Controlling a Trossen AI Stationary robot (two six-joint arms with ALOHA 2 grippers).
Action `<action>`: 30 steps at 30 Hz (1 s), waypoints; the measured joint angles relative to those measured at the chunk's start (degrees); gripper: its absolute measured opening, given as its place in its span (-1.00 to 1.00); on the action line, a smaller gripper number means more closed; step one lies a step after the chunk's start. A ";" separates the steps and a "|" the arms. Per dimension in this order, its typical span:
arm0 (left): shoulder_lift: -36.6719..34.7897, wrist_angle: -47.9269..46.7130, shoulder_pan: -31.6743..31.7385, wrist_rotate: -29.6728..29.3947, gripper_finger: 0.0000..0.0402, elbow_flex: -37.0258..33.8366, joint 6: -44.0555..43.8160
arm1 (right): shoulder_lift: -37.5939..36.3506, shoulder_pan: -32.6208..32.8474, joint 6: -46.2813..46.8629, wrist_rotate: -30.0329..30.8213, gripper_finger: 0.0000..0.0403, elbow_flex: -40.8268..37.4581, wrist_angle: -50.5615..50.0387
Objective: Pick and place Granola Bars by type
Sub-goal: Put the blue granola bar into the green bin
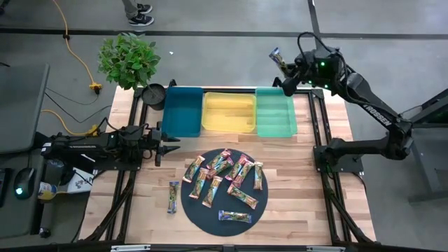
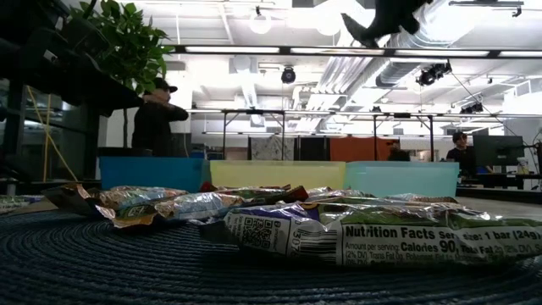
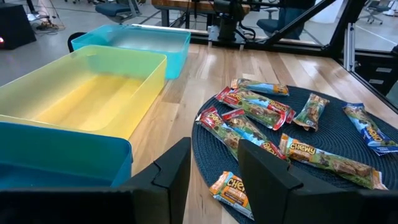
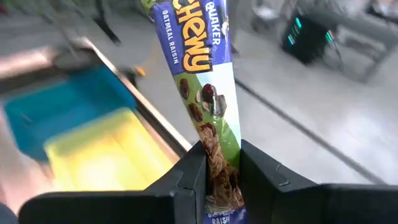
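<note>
Several granola bars (image 1: 222, 178) lie scattered on a dark round mat (image 1: 210, 213) at the table's near middle; one bar (image 1: 173, 197) lies on the wood left of the mat. Blue (image 1: 183, 110), yellow (image 1: 228, 112) and green (image 1: 275, 112) trays stand side by side at the far edge. My right gripper (image 1: 285, 75) is raised over the far side of the green tray, shut on a blue-and-green wrapped bar (image 4: 202, 81). My left gripper (image 3: 214, 171) waits open at the table's left side, low, pointing toward the mat and trays. My right gripper pinches the bar between its two fingers near one end (image 4: 219, 163). The bar runs along the fingers and sticks out past their tips, toward the far left in the high view (image 1: 276, 56). It is lifted clear of table and trays.
A potted plant (image 1: 129, 59) and a black round object (image 1: 154, 93) stand at the table's far left corner. Dark frame rails (image 1: 318, 119) run along the table's right side. In the low view a person (image 2: 159, 119) stands beyond the trays.
</note>
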 joint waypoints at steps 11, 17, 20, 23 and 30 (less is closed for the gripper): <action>-0.02 0.00 0.00 -0.02 -0.35 0.00 0.00 | 6.83 -2.23 0.41 3.96 -0.67 -2.22 -11.70; 0.00 0.00 0.00 0.00 -0.35 0.01 0.02 | 10.21 -2.30 0.55 2.59 -0.67 -7.98 -12.36; -0.02 0.00 -0.01 -0.01 -0.35 -0.01 -0.01 | 10.59 -2.46 0.65 1.90 -0.67 -12.05 -11.70; 0.00 0.00 0.00 0.00 -0.35 0.01 -0.01 | 10.53 -2.46 1.59 0.53 -0.67 -16.74 -8.94; 0.00 0.00 0.00 -0.02 -0.35 0.01 0.00 | 10.52 -2.44 5.37 -2.70 -0.67 -29.28 -0.30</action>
